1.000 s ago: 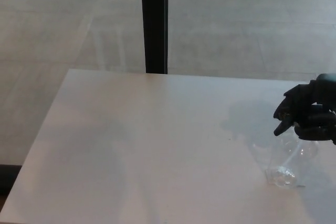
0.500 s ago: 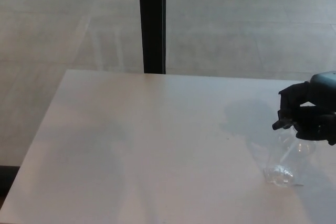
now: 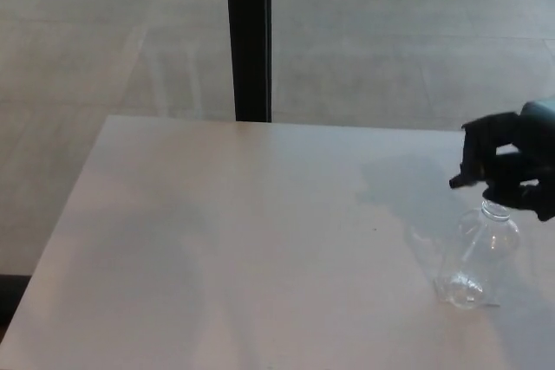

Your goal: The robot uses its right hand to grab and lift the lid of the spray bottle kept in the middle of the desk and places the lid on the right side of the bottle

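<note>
1. The lid (image 3: 473,175) is a black spray head, held in the right hand (image 3: 512,171) above and slightly left of the bottle's open neck, its nozzle tip pointing toward picture left. It is clear of the neck, though with no gap showing between the two.
2. The spray bottle (image 3: 479,253) stands upright on the desk (image 3: 243,240), clear plastic, toward the right part of the view (not quite the middle as this camera frames it). Its long axis runs vertically, base near the front of the desk, bare neck at the top.
3. The right hand's fingers are closed around the lid; hand and lid are both black, so where one ends is hard to tell.
4. The move to come, as I judge it, turns on this: the free desk surface to the bottle's right lies below and outward of the hand, so the lid must travel sideways away from the neck, then down.
5. The left hand is not in view.
</note>
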